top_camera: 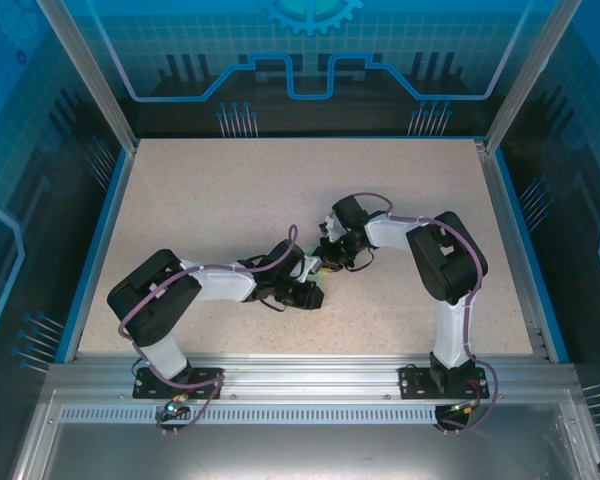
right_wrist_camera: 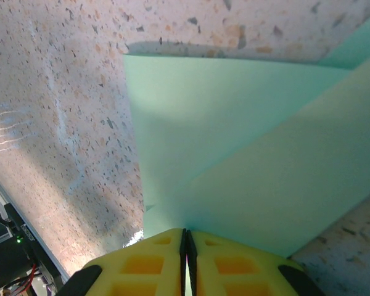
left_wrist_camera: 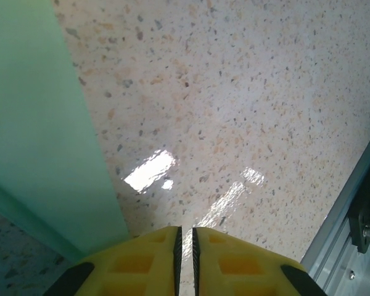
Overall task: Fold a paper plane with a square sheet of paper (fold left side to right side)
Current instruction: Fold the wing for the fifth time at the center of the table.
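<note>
The square sheet of paper [right_wrist_camera: 234, 142] is pale mint green and partly folded, one flap lying slantwise over another layer on the speckled table. My right gripper [right_wrist_camera: 186, 232] is shut on its near edge, and a sliver of green shows between the yellow fingers [right_wrist_camera: 142, 262]. In the left wrist view the paper [left_wrist_camera: 37, 135] lies as a green band to the left of my left gripper [left_wrist_camera: 185, 229]. Its jaws stand almost together with nothing between them, only bare table beyond. From above, the left gripper [top_camera: 315, 293] and right gripper [top_camera: 328, 262] meet mid-table and cover the sheet.
The speckled tabletop [top_camera: 230, 200] has a blue rim and an aluminium frame around it. A metal rail [left_wrist_camera: 351, 209] runs close on the right of the left gripper. Free room lies across the far and left parts of the table.
</note>
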